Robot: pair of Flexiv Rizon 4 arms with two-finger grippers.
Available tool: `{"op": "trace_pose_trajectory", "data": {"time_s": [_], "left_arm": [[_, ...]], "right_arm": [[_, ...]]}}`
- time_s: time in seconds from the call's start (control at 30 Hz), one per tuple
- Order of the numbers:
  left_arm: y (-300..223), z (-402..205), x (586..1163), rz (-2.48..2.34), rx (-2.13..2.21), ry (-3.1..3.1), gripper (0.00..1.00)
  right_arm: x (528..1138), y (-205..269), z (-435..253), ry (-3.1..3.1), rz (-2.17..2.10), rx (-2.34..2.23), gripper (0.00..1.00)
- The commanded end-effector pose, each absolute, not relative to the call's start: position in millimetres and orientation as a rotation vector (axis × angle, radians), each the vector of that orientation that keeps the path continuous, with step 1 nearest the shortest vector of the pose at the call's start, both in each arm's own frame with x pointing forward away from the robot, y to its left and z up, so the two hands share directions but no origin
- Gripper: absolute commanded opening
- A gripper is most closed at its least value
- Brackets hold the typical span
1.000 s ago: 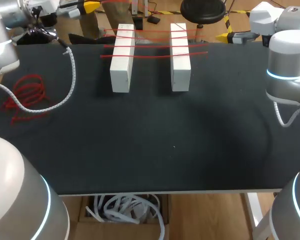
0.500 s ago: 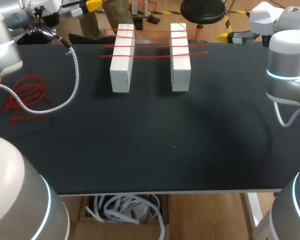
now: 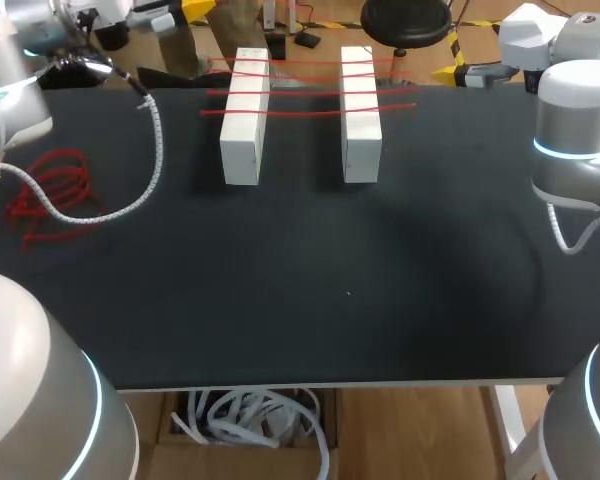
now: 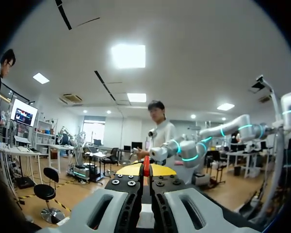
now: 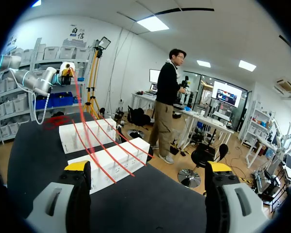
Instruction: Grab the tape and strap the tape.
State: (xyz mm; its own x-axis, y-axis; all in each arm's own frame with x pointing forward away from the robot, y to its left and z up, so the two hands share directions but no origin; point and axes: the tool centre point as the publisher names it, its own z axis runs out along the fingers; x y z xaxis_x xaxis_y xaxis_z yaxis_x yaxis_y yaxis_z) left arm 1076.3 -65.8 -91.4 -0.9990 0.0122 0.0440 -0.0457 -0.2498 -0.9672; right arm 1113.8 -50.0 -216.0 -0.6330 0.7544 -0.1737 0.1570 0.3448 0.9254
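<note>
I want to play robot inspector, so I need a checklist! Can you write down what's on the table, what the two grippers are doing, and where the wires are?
surface: black table, one tiny pale speck near its middle.
job's things: two white blocks side by side with a gap between them; several red tapes stretched across both; a loose heap of tape near the left edge.
clutter: nothing seen.
grippers: left gripper shut on the held tape, up past the table's far edge; right gripper open, nothing between its fingers.
cables: white coiled cable hangs in the air from the left arm and passes in front of the heap.
surroundings: nothing seen reaching over the table.
</note>
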Motion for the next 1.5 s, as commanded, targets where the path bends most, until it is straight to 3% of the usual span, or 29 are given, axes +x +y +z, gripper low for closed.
{"op": "trace_pose_trajectory", "data": {"time_s": [0.03, 0.47, 1.5], "left_arm": [[-81, -92, 1086, 2.459, -0.018, -1.857, 0.00], [-134, -76, 1080, 2.470, -0.137, -1.807, 0.00], [-192, -87, 1073, 2.479, -0.058, -1.782, 0.00]], "right_arm": [[1114, -50, -216, 2.013, 1.291, 0.793, 1.00], [1114, -50, -216, 2.013, 1.291, 0.793, 1.00], [1114, -50, -216, 2.013, 1.291, 0.793, 1.00]]}}
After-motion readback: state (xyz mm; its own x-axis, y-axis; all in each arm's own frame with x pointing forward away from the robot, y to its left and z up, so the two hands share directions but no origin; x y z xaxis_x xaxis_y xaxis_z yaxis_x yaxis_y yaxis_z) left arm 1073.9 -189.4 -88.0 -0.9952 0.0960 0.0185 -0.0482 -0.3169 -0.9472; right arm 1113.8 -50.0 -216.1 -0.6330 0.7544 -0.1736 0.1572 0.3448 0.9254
